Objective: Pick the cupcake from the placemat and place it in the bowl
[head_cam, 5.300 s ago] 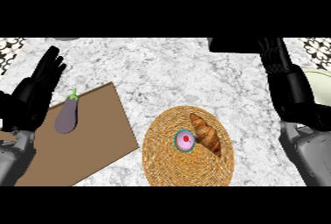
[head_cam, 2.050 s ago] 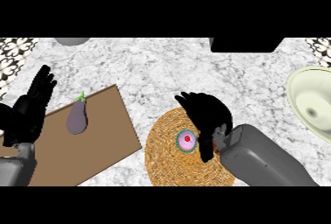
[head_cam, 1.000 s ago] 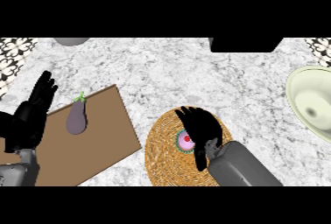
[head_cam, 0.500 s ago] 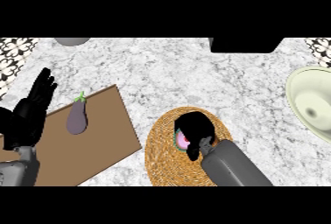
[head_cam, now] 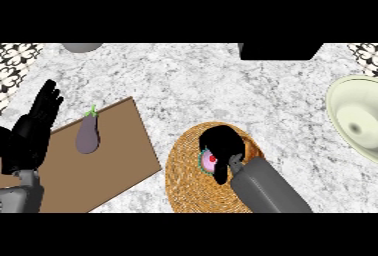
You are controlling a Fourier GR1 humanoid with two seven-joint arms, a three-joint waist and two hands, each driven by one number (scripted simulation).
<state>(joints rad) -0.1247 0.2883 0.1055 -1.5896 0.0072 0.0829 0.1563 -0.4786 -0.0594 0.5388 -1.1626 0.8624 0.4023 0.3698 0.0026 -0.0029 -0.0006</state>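
On the marbled desk [head_cam: 192, 85], the left hand [head_cam: 33, 132] rests open at the left edge beside an eggplant [head_cam: 88, 135], the right hand [head_cam: 221, 147] curls over the cupcake [head_cam: 209, 160] on the woven placemat [head_cam: 184, 172] at lower centre, apparently mid-grasp, so the next move is a lift toward the bowl [head_cam: 354, 122] at the right edge.

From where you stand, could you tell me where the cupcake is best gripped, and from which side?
Grip the cupcake round its sides, coming from above: it sits upright on the woven placemat, pink top up. The right hand is already over it, fingers curled about it, so only its left edge shows.
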